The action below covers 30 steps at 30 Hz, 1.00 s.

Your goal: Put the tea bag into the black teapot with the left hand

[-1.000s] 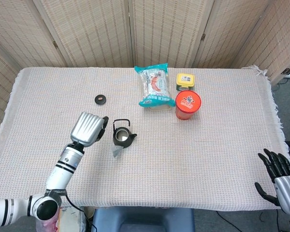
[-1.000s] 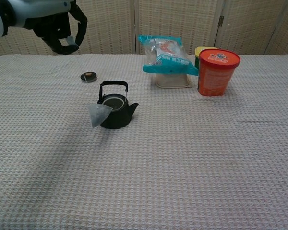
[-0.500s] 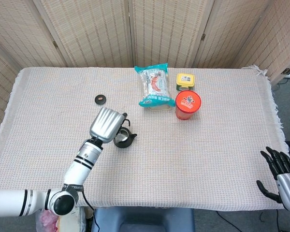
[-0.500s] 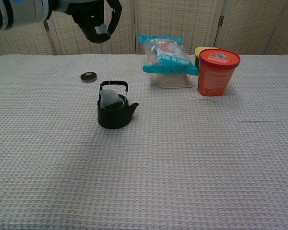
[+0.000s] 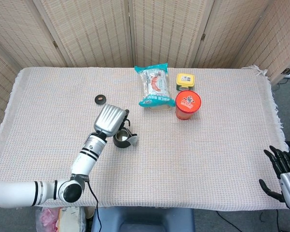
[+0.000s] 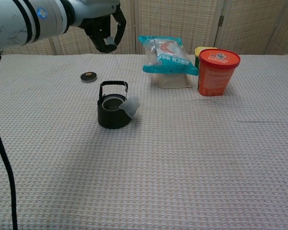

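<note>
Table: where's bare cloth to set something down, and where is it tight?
Free: the whole near half of the woven tablecloth, and the right side past the red canister. Tight: around the black teapot under the left hand with its dangling tea bag, and the rear snack-bag cluster.

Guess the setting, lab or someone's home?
Most likely a staged lab tabletop, not a home: a table under a woven cloth, folding woven screens as backdrop, and props laid out, a black teapot, a red canister, a snack bag.

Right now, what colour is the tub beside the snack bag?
Red tub, seen best in the chest view.
</note>
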Each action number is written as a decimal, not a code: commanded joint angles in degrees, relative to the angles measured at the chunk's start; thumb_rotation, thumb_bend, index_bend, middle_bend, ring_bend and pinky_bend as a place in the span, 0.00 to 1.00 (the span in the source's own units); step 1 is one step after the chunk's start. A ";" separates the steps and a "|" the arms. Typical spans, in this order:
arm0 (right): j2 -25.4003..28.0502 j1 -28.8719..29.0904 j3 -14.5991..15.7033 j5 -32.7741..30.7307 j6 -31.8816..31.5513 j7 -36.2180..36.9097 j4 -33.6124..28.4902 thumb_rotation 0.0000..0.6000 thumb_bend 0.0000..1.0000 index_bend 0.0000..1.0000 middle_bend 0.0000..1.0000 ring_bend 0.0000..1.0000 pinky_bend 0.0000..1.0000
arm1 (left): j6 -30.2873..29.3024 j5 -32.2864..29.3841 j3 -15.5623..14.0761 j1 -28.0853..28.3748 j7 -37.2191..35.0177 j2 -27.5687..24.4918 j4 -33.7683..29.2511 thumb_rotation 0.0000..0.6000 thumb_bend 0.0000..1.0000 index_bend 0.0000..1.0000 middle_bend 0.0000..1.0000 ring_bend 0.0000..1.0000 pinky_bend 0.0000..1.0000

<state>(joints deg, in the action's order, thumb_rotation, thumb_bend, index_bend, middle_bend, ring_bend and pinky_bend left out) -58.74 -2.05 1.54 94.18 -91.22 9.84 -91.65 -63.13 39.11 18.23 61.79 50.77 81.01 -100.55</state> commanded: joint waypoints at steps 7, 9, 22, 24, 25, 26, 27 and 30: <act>0.07 0.32 -0.28 -0.71 0.71 -0.12 -0.31 1.00 0.27 0.00 0.00 0.00 0.00 | -1.06 -0.56 0.17 0.91 -0.52 -2.46 -1.13 1.00 0.52 0.65 1.00 1.00 1.00; 0.06 0.37 -0.27 -0.71 0.82 -0.20 -0.30 1.00 0.27 0.00 0.00 0.00 0.00 | -1.16 -1.02 0.23 1.14 -0.52 -2.89 -1.48 1.00 0.52 0.65 1.00 1.00 1.00; 0.10 0.96 -0.62 -1.16 1.67 -0.20 -0.19 1.00 0.27 0.00 0.00 0.00 0.00 | 1.41 -0.63 -2.85 0.13 -6.34 -1.92 2.10 1.00 0.52 0.65 1.00 1.00 1.00; 0.13 1.05 -0.63 -1.23 1.86 -0.13 -0.15 1.00 0.27 0.00 0.00 0.00 0.00 | 1.13 0.10 -3.53 -0.76 -7.63 -2.03 1.71 1.00 0.52 0.65 1.00 1.00 1.00; 0.12 1.09 -0.60 -1.16 1.91 -0.17 -0.15 1.00 0.27 0.00 0.00 0.00 0.00 | 0.75 0.65 -3.95 -1.55 -8.72 -2.16 1.17 1.00 0.52 0.65 1.00 1.00 1.00; 0.10 1.11 -0.57 -1.08 1.93 -0.24 -0.17 1.00 0.27 0.00 0.00 0.00 0.00 | 0.43 1.04 -4.29 -2.20 -9.57 -2.25 0.67 1.00 0.52 0.65 1.00 1.00 1.00; 0.07 1.13 -0.51 -0.97 1.96 -0.40 -0.19 1.00 0.27 0.00 0.00 0.00 0.00 | 0.11 1.47 -4.69 -2.87 -10.40 -2.33 0.08 1.00 0.52 0.65 1.00 1.00 1.00; -0.11 1.15 -0.22 -0.34 1.93 -1.13 -0.39 1.00 0.27 0.00 0.00 0.00 0.00 | -0.91 3.50 -6.28 -5.17 -13.11 -2.28 -1.77 1.00 0.52 0.63 1.00 1.00 1.00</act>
<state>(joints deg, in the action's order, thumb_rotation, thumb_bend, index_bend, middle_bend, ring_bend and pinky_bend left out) -58.81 -0.92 1.25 93.76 -89.28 8.80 -91.99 -63.33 41.42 12.94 57.86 39.01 78.74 -101.22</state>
